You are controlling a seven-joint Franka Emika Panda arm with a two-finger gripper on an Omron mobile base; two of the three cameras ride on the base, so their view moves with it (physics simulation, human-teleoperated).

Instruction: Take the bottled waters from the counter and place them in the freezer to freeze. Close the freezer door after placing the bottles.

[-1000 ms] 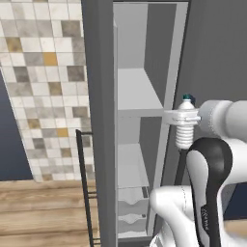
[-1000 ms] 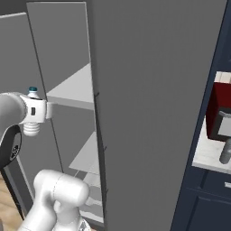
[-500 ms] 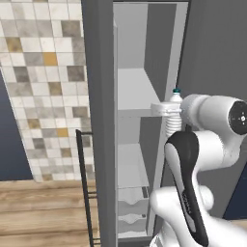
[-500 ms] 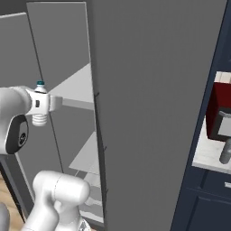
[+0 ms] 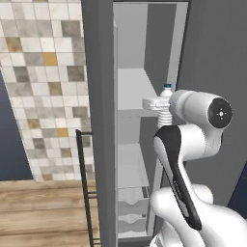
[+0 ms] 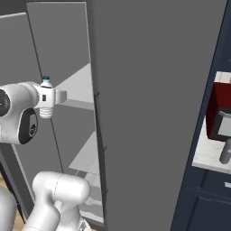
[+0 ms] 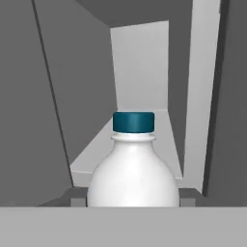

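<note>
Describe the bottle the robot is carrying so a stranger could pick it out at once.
Find the tall grey freezer standing open. At its upper shelf, the pincer grips a small white ribbed bottle. Its blue cap sets it apart from the greys and whites around it.

We see a white shelf [image 5: 132, 94] inside the freezer [image 5: 144, 48], and on the tabletop [image 6: 210, 155] stands a red box-like appliance.

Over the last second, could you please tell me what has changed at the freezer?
The hand, shut on the white bottle, has carried it toward the freezer, up to its upper shelf. The grip, the open freezer door and the base stayed unchanged.
</note>
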